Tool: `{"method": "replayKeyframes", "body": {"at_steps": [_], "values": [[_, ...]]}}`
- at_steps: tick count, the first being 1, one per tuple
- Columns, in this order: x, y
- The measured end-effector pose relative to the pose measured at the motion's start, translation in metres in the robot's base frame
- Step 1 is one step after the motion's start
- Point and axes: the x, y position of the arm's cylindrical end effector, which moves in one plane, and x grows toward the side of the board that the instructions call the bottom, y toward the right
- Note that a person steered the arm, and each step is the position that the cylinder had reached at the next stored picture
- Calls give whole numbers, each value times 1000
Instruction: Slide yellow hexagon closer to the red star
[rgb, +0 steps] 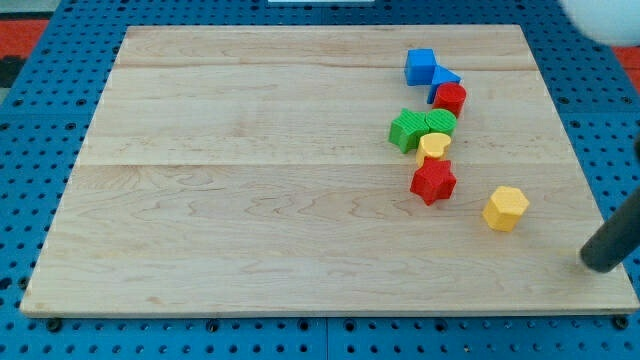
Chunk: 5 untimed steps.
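The yellow hexagon (505, 208) lies on the wooden board toward the view's right. The red star (432, 181) lies a short gap to its left and slightly higher. My tip (598, 265) is at the view's lower right, to the right of and below the yellow hexagon, apart from it.
A cluster runs up from the red star: a yellow heart (434, 147), a green block (407, 130), a second green block (439, 123), a red block (450, 99), a blue triangle (444, 79) and a blue cube (420, 66). The board's right edge (590, 160) is close.
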Motion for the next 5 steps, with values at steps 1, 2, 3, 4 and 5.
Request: {"method": "replayKeyframes", "body": {"at_steps": [1, 2, 3, 4, 5], "values": [[-30, -12], [-48, -61], [-65, -106], [-66, -125], [-66, -130]]}}
